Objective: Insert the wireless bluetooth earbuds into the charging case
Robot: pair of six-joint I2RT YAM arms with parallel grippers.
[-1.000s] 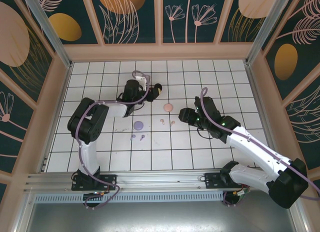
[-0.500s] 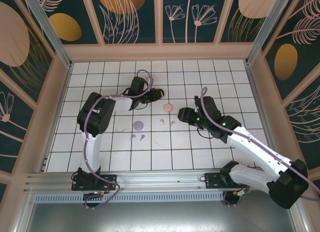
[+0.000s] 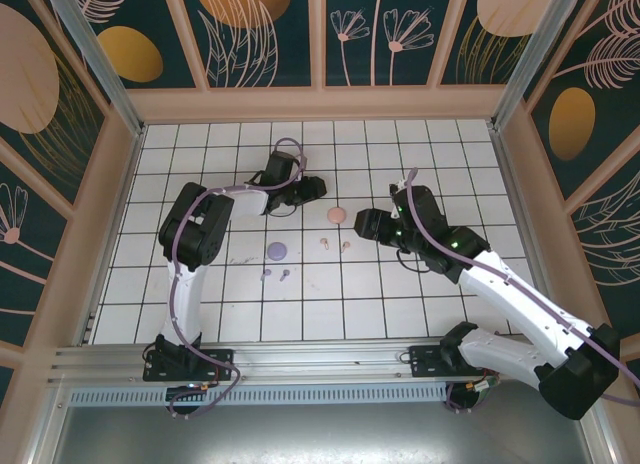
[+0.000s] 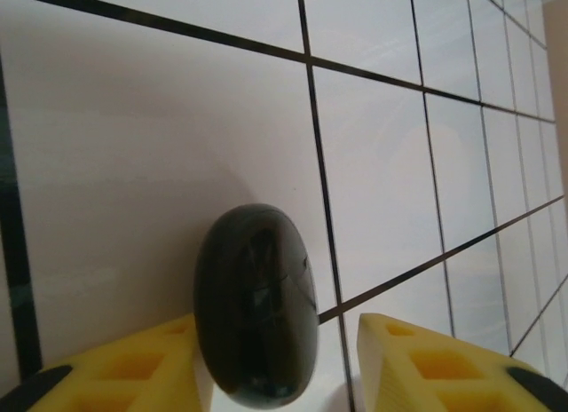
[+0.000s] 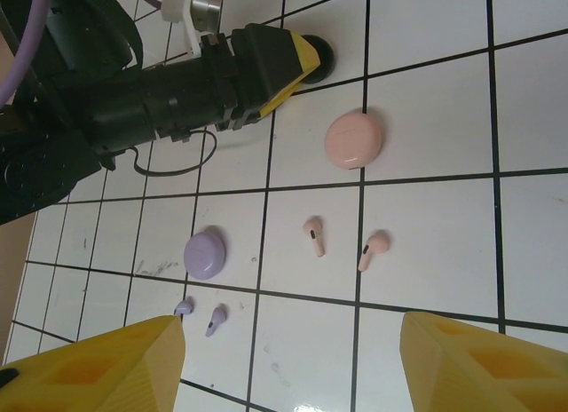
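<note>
Two tools are at work, and both stand with their jaws apart. The left tool (image 4: 277,334) lies low on the table (image 3: 400,304), bracketing the black case (image 4: 256,305). That case rests flat against one yellow pad (image 4: 133,363), with a clear gap to the other, so we judge nothing is clamped. The right tool (image 5: 286,336) hangs wide open above the middle of the table with nothing between its pads.

Below the right tool lie the two pink earbuds (image 5: 314,236), near each other and loose on the tiles. The pink case (image 5: 354,139) sits a tile beyond them, between the buds and the left tool. Off to one side are the lilac case (image 5: 205,255) and, just beside it, the two lilac earbuds (image 5: 216,319), also loose.

We judge the task is at an early stage: four buds are out of their cases, and the three cases look like closed domes. The step in hand seems to be handling the black case. Next, we think, a case must be held firm and opened. Then the right tool must come down squarely over one pink bud, narrow its jaws to that tiny stem and pinch it without skidding it across the tile.
</note>
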